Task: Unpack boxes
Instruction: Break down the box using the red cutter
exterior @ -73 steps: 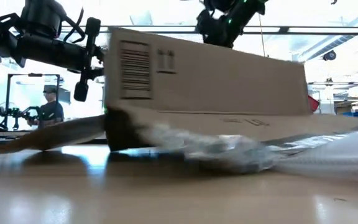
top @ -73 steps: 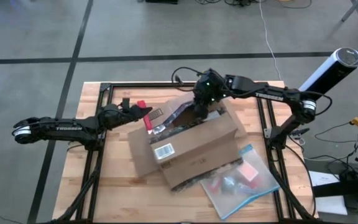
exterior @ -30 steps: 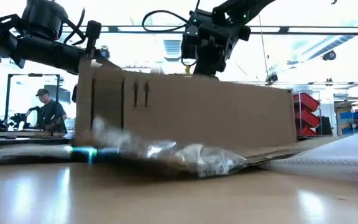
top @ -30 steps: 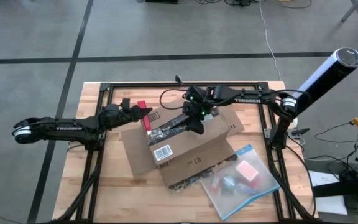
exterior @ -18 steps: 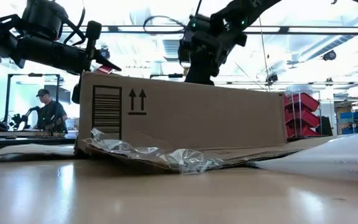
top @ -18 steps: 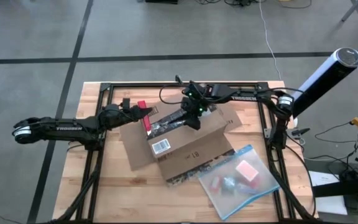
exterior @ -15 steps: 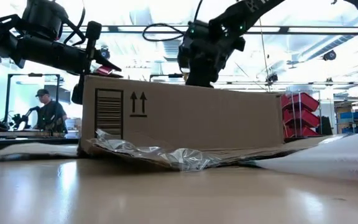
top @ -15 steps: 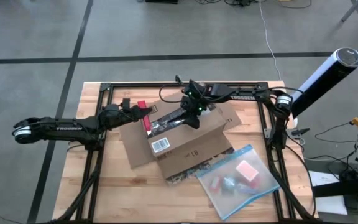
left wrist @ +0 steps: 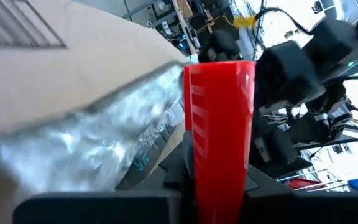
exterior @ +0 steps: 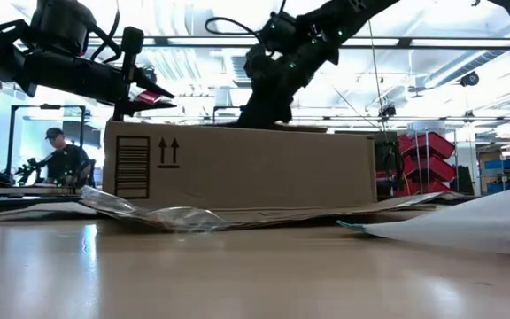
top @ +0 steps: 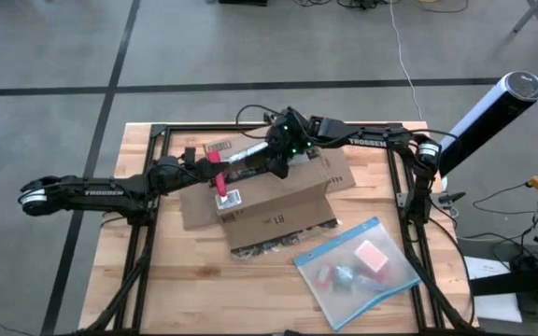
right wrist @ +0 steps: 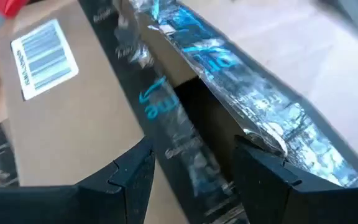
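Though taped, box point(top: 274, 207) beneath right tool point(top: 276, 165)

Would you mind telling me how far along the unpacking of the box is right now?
Done: a clear pouch with small items lies on the table beside the box. In hand: the right gripper is at the box's taped top flap, fingers open around the foil-taped edge; the left gripper holds a red tool at the box's corner. Left: whether anything remains inside cannot be seen.
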Motion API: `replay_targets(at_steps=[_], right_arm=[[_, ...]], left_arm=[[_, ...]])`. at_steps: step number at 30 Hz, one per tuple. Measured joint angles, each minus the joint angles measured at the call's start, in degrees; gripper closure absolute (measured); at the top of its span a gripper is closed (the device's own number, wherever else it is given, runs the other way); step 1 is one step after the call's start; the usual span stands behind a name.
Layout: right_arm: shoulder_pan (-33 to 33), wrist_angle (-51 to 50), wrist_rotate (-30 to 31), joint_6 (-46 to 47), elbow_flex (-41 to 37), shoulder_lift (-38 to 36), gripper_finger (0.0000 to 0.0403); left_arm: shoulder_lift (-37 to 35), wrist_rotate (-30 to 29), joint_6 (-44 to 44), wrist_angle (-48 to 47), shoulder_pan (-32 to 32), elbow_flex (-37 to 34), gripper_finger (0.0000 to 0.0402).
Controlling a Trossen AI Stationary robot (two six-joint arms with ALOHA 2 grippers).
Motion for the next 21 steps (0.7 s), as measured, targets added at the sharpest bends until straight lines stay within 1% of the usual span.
replay_targets(at_steps=[4,8,11,17,21], right_arm=[[-0.9,1.4,3.4,-0.7,1.9,-0.1,0.0217],[-2.3,1.6,4.8,-0.2,2.8,-0.1,0.0217],[-3.1,1.5,5.0,0.2,3.0,-0.1,0.0217],[-3.3,1.1,4.9,0.8,3.0,-0.1,0.0217],[-2.9,0.7,4.5,1.3,3.0,-0.1,0.0217]], left_arm=[[0.0,-3.2,0.5,0.0,0.0,0.0,0.0373],[0.0,-8.0,0.5,0.0,0.0,0.0,0.0373],[0.0,-13.9,0.5,0.4,0.0,0.0,0.0373],[0.0,-28.6,0.5,3.6,0.1,0.0,0.0373],[0.0,-35.0,0.5,5.3,0.6,0.0,0.0373]])
